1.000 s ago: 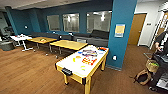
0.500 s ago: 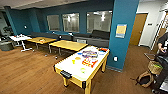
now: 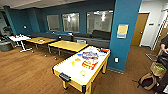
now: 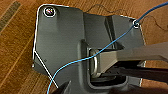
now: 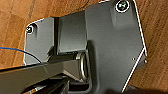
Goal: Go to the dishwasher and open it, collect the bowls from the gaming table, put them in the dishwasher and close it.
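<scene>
Teal walls (image 3: 82,10) ringed the room, wood floor (image 3: 27,70) gleamed, yellow tables (image 3: 68,45) lined up beneath interior windows (image 3: 70,22).

Gaming table (image 3: 75,75) on wood floor (image 3: 27,72); bowls (image 3: 82,73) on top.

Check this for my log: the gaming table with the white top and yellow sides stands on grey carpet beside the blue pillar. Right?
Not quite. The head view shows the gaming table on a brown wooden floor, not grey carpet. The rest holds: white top, yellow sides, beside the blue pillar.
</scene>
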Available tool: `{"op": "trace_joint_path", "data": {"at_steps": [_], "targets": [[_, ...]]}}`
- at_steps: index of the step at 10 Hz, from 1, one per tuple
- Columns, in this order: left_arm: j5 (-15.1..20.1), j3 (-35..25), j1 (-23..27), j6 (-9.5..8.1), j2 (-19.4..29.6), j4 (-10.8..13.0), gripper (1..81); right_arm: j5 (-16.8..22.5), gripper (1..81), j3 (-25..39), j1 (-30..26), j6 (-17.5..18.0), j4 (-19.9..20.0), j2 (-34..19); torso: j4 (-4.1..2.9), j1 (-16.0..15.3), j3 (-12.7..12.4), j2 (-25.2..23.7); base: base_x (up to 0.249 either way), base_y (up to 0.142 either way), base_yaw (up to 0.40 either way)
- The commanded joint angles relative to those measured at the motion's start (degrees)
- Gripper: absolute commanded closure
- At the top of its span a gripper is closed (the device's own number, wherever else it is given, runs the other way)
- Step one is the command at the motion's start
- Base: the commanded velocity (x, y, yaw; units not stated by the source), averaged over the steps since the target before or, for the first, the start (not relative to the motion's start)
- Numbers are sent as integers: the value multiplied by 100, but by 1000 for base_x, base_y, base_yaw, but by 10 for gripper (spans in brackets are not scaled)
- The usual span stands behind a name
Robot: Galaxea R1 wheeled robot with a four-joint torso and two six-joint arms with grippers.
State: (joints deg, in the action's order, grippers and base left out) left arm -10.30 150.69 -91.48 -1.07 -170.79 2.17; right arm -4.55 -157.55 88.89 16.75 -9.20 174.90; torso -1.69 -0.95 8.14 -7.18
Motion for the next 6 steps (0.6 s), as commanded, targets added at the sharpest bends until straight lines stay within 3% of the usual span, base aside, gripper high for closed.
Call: {"op": "trace_joint_path", "data": {"at_steps": [1, 6], "targets": [[283, -22, 187, 46, 19, 64, 10, 270, 10, 24, -244, -14, 6, 4, 0, 0, 0, 0, 136, 0, 0], [265, -22, 161, 46, 9, 64, 10, 270, 10, 24, -244, -14, 6, 4, 0, 2, 0, 0, 136, 0, 0]]}}
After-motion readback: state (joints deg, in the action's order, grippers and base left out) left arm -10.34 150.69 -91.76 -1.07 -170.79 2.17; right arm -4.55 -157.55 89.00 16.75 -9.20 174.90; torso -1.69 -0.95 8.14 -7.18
